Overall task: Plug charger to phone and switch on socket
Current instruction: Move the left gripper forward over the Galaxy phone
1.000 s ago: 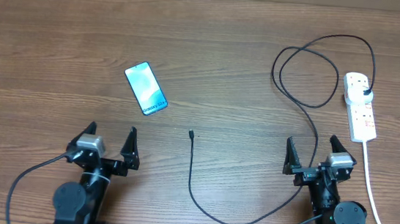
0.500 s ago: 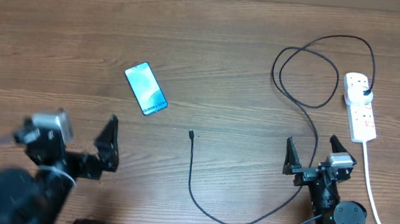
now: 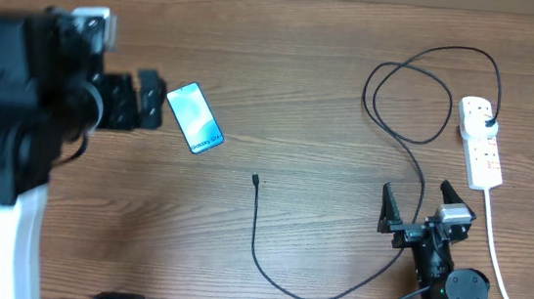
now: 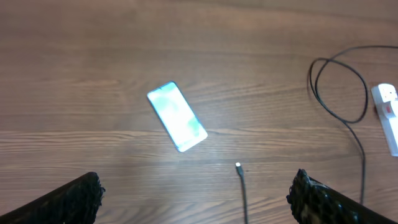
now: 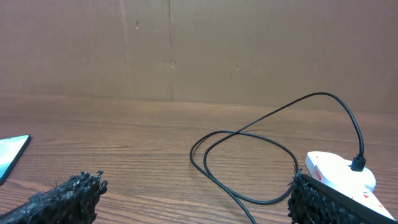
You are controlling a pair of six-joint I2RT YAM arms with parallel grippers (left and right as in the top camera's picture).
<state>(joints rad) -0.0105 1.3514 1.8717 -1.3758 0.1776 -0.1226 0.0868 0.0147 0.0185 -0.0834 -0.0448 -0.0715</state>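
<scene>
Left claw [image 3: 157,102] sits at the upper left of the overhead frame, above the desk [image 3: 306,55], fingers spread wide and gripping nothing; in its own wrist view the two fingers [image 4: 74,199] show only in the bottom corners. The phone [image 3: 194,117] lies flat and angled just to the right of that claw, lit screen up, left of centre in the left wrist view. Right claw [image 3: 417,198] is low in the lower right of the overhead frame, fingers likewise apart and empty. The charger [image 3: 257,237] runs from its connector tip [image 3: 255,179], which lies bare on the desk near the frame's centre and well apart from the phone, down in a curve along the bottom, up past my right claw, then through a loop at the upper right. Its black plug [image 3: 487,123] is seated in a white adapter on the socket [image 3: 481,143] near the right edge. The socket's white cord [image 3: 493,250] trails down toward the lower right corner. I cannot read the switch positions.
</scene>
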